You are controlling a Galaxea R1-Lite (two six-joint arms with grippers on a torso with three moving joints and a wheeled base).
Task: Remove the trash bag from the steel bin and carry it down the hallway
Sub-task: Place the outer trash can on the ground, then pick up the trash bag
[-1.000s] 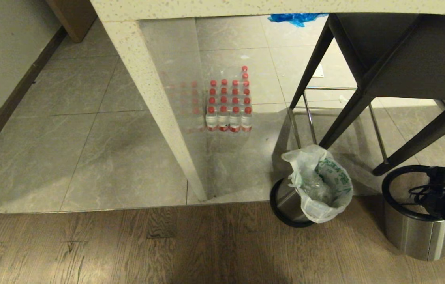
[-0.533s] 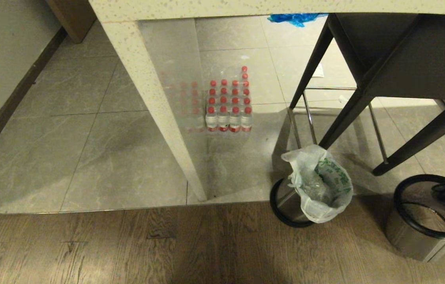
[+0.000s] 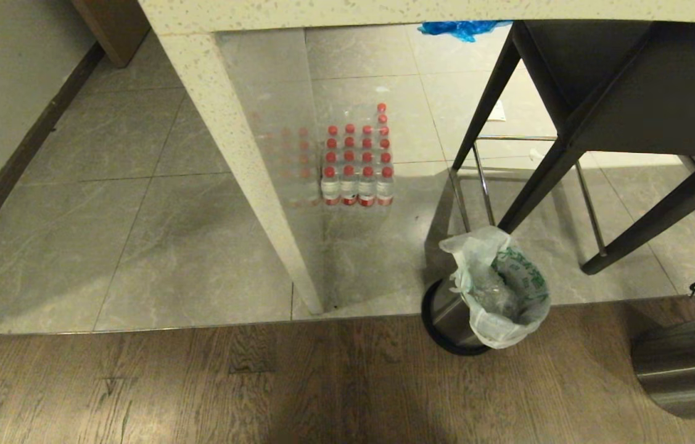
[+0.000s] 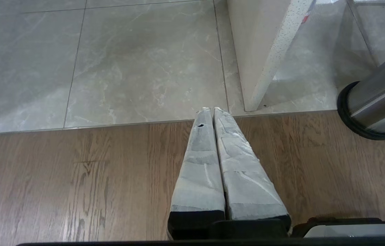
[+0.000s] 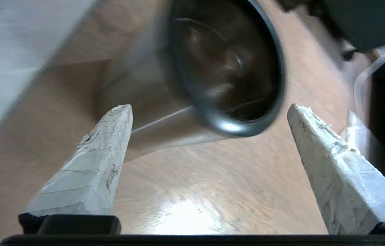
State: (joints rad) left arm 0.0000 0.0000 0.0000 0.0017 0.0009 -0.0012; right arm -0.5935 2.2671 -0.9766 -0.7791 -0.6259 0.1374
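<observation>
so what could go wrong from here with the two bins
1. The empty bin lies on its side on the wood floor just past the open right hand; being round, it may roll into the robot's way.
2. The trash bag sits in the other bin close under a chair leg; lifting it could snag there.
The left hand hangs shut, idle.

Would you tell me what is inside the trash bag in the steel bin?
The trash bag gapes open in the steel bin; crumpled clear plastic lies inside. Anything beneath that is covered.
</observation>
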